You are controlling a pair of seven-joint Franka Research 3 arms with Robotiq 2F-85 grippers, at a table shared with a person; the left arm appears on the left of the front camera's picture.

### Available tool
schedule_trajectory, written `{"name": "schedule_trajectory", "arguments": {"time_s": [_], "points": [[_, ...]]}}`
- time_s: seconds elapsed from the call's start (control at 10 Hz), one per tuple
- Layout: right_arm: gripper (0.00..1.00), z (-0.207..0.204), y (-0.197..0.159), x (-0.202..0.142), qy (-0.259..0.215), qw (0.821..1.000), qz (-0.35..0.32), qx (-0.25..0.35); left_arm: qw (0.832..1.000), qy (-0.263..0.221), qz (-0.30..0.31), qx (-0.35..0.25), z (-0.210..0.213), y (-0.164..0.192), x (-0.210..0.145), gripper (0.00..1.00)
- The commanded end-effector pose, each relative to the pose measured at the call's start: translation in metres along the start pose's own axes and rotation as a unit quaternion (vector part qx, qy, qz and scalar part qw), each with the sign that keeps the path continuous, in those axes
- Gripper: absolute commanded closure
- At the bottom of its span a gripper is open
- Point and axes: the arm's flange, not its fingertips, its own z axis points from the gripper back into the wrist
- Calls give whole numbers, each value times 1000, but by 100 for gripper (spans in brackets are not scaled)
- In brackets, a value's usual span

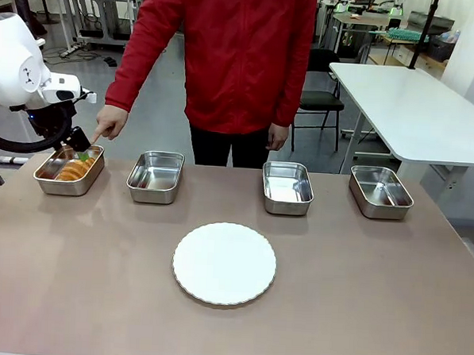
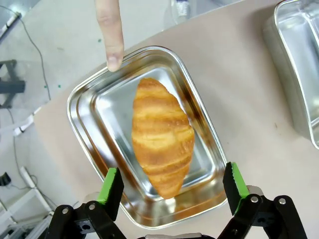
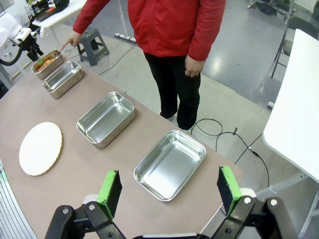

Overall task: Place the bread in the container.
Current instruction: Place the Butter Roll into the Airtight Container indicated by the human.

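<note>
The bread (image 2: pixel 162 137), a golden-brown croissant, lies flat on the floor of the leftmost steel container (image 2: pixel 94 107). My left gripper (image 2: pixel 172 184) hovers just above it, open, with the green pads (image 2: pixel 110 185) on either side of the croissant's near end and apart from it. In the front view the same container (image 1: pixel 84 182) holds the bread (image 1: pixel 74 169) under the left gripper (image 1: pixel 75 147). A person's finger (image 2: pixel 112 35) points at the pan's far rim. My right gripper (image 3: pixel 169 191) is open over the table's right end, nothing between its fingers.
Three more steel pans (image 1: pixel 155 176) (image 1: pixel 287 187) (image 1: pixel 380 191) stand in a row along the far side. A round white plate (image 1: pixel 224 263) sits mid-table. The person in a red jacket (image 1: pixel 227 58) stands at the far edge.
</note>
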Motion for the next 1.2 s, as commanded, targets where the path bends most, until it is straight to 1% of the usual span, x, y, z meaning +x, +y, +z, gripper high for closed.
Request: {"name": "schedule_trajectory", "arguments": {"time_s": [0.0, 0.6, 0.7, 0.8, 0.9, 1.1], "points": [[0, 1, 0, 1, -4, 1000, 1, 2, 1000, -1, -6, 6, -1, -1, 0, 0], [0, 1, 0, 1, -4, 1000, 1, 2, 1000, 0, -3, 1, 0, -1, 1, 0], [0, 1, 0, 1, -4, 1000, 1, 2, 998, 8, -4, 58, 20, -17, -7, 0], [0, 1, 0, 1, -4, 1000, 1, 2, 997, -10, 6, 75, 41, -30, -21, 0], [0, 1, 0, 1, -4, 1000, 1, 2, 996, -38, 0, 86, 60, -40, -33, 0], [0, 1, 0, 1, -4, 1000, 1, 2, 993, -77, -1, 87, 93, -65, -64, 0]]}}
